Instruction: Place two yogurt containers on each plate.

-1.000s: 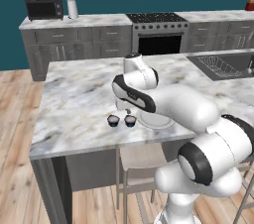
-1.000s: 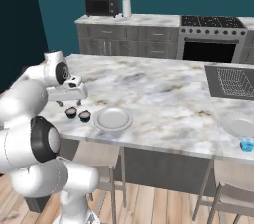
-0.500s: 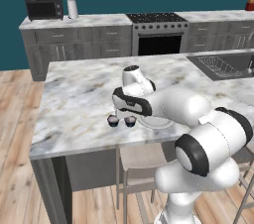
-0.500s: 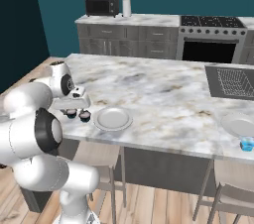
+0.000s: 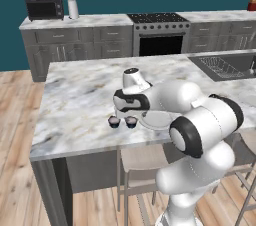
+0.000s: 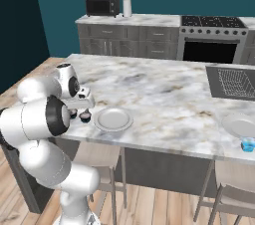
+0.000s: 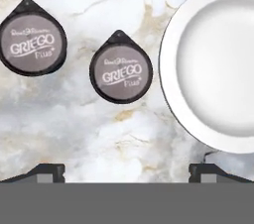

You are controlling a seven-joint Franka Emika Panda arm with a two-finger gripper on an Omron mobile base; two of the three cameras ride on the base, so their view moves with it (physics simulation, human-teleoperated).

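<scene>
Progress looks nil: 2 small dark round yogurt cups with grey foil lids [image 7: 121, 73] [image 7: 32, 43] sit on the marble counter [image 5: 80, 105] beside an empty round white plate [image 7: 218, 64] (1 of 2). The two-finger gripper [image 7: 126, 172] hovers above, jaws spread, holding nothing.

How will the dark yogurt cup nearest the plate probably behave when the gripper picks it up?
The yogurt cup looks squat and wide under its flat lid, so it will probably stay upright and not tip or roll. It is tiny beside the plate, so likely light. Its round wall may slip if the open gripper closes off-centre.
</scene>
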